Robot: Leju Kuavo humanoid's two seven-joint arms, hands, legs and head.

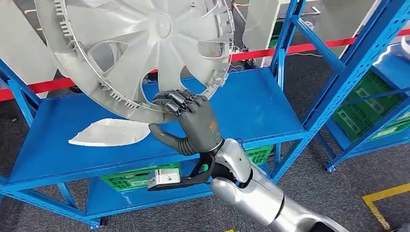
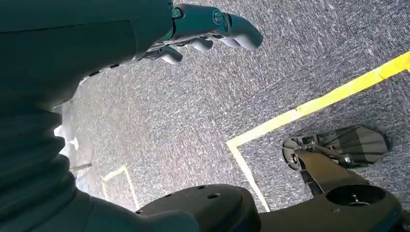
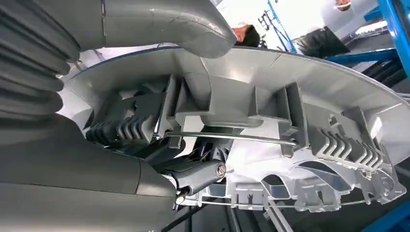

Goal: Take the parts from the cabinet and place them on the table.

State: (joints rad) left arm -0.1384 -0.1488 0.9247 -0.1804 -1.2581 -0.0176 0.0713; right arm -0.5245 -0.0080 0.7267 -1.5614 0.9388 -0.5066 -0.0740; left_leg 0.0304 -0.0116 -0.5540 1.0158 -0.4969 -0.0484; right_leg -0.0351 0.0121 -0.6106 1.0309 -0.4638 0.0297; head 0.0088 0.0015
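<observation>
A large grey plastic wheel cover (image 1: 140, 53) with spokes and a ribbed rim stands tilted above the blue cabinet shelf (image 1: 251, 106). My right hand (image 1: 188, 121) grips its lower rim, fingers curled over the edge and thumb underneath. In the right wrist view the wheel cover (image 3: 290, 111) fills the frame from its inner side, with the thumb (image 3: 183, 24) pressed on its face and dark fingers (image 3: 193, 174) hooked into the rim. A flat white plastic piece (image 1: 109, 133) lies on the shelf to the left of my hand. My left hand (image 2: 208, 26) hangs over grey carpet, holding nothing, fingers slightly curled.
Blue shelf uprights (image 1: 338, 72) stand to the right, with green crates (image 1: 367, 106) on a neighbouring rack and another green crate (image 1: 140, 176) on the level below. Red tape (image 1: 290, 48) crosses behind. Yellow floor tape (image 2: 314, 104) marks the carpet.
</observation>
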